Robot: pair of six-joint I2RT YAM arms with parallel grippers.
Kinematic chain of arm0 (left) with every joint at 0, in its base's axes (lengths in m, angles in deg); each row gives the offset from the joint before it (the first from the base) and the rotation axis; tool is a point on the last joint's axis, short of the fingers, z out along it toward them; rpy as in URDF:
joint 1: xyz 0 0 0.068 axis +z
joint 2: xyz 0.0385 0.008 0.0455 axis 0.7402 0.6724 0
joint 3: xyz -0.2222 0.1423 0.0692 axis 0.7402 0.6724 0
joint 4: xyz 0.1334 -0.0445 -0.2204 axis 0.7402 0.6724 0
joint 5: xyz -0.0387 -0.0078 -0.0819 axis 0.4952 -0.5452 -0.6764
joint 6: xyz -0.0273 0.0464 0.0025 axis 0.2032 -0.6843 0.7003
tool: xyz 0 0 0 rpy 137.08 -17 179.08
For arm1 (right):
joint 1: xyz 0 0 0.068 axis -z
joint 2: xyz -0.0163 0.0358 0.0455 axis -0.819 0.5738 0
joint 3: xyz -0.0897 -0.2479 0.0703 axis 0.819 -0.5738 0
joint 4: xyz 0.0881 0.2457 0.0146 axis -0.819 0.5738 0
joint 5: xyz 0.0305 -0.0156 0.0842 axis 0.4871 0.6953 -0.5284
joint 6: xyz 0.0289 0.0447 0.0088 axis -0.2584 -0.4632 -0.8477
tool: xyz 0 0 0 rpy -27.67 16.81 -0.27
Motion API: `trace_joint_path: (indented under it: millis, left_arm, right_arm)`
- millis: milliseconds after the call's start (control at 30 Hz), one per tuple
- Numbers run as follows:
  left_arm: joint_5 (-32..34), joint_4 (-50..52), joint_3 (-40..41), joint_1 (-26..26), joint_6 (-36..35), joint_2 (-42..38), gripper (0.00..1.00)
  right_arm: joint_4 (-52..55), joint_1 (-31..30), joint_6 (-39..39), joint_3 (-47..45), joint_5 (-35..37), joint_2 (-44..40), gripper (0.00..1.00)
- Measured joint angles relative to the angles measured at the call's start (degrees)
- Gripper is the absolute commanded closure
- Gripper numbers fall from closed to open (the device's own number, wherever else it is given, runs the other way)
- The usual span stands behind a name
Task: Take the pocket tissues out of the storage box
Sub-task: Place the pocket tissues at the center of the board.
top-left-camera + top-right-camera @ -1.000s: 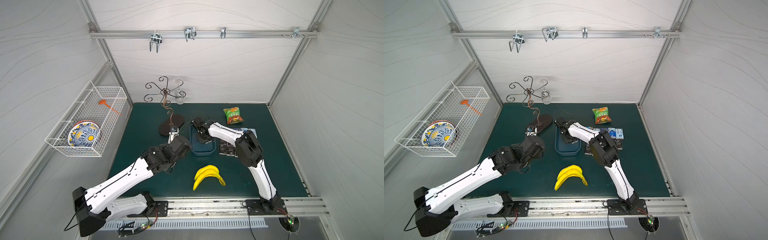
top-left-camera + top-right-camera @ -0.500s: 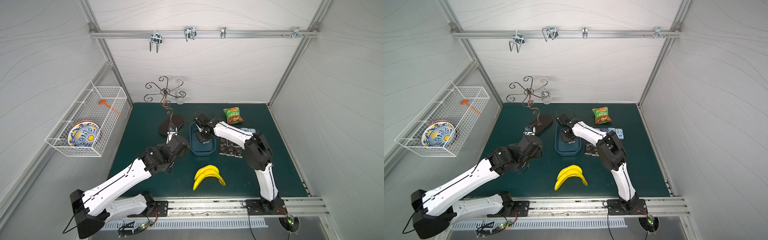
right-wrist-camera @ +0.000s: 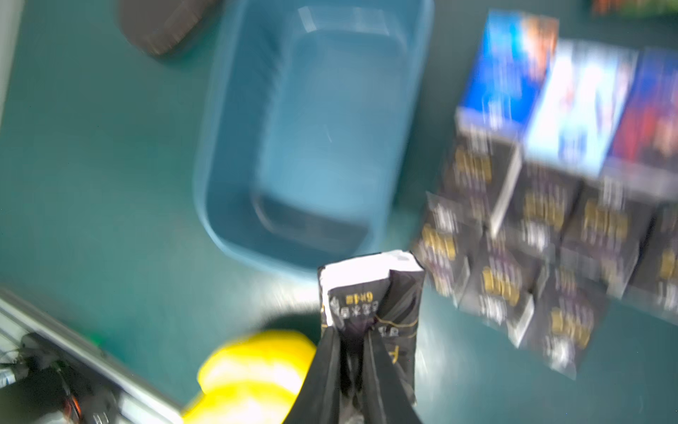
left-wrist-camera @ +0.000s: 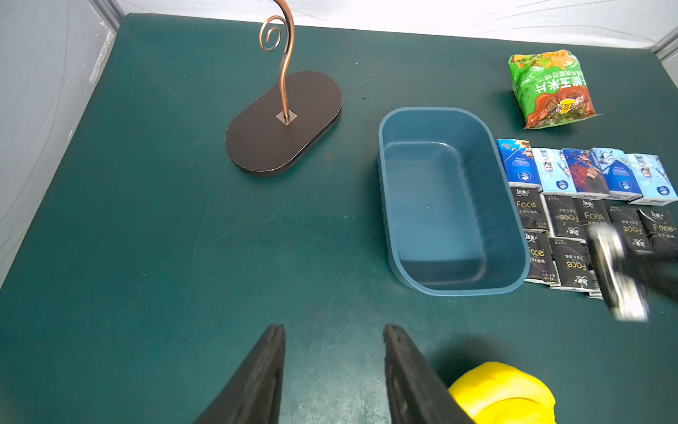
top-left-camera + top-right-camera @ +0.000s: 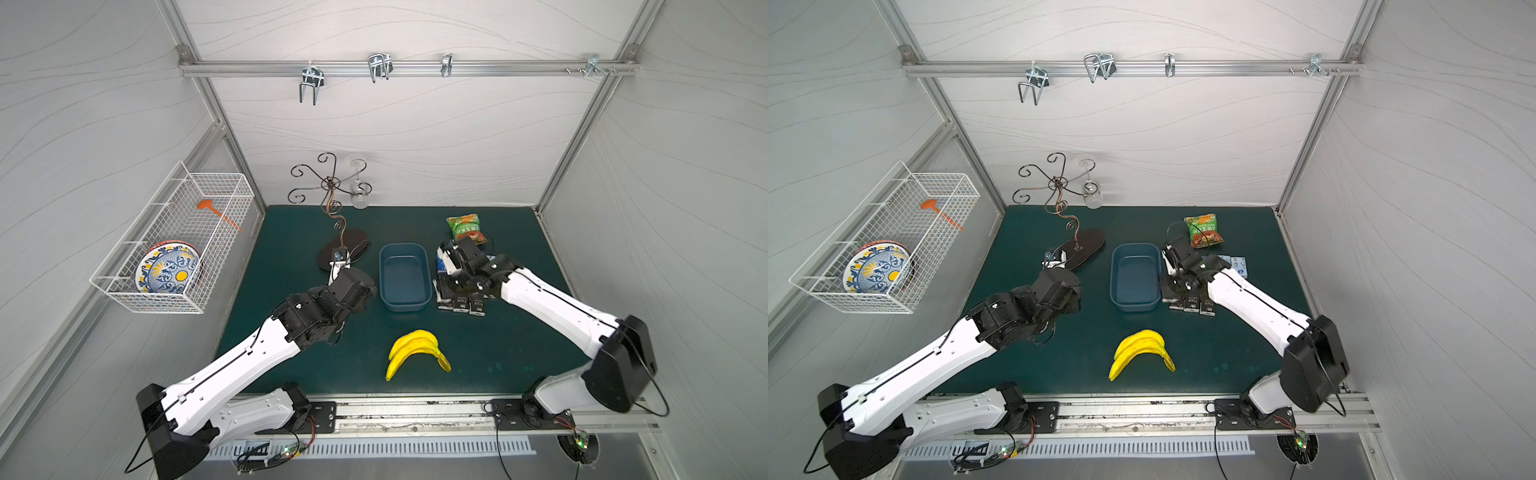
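Note:
The blue-grey storage box (image 5: 405,278) (image 4: 440,205) sits mid-mat with nothing inside it. My right gripper (image 3: 350,332) is shut on a black pocket tissue pack (image 3: 370,290), carried in the air just right of the box's near corner. On the mat beside the box lie several black tissue packs (image 4: 565,235) (image 5: 461,303) and a row of blue picture packs (image 4: 583,172) (image 5: 1239,264). Open and holding nothing, my left gripper (image 4: 334,326) hovers over bare mat left of the box.
A yellow banana bunch (image 5: 415,347) lies in front of the box. A green-orange snack bag (image 5: 467,228) is behind the packs. A curly metal stand on a dark oval base (image 4: 282,121) stands back left, with a glass (image 5: 359,195) hanging from it. A wire basket (image 5: 174,249) hangs on the left wall.
My right gripper has come up out of the storage box and swung right with a black pack in its grip. The left arm has barely shifted.

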Motion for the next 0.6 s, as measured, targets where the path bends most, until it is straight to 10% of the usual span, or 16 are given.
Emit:
trace_joint_path:
  millis: [233, 600]
  left_arm:
    - [-0.70, -1.42, 0.00, 0.09, -0.26, 0.83, 0.52]
    - [-1.92, -1.95, 0.00, 0.09, -0.42, 2.56, 0.53]
  right_arm:
    - [0.57, 0.04, -6.32, -17.62, 0.04, -5.25, 0.80]
    - [-1.62, 0.04, -9.38, -18.91, -0.61, -5.25, 0.57]
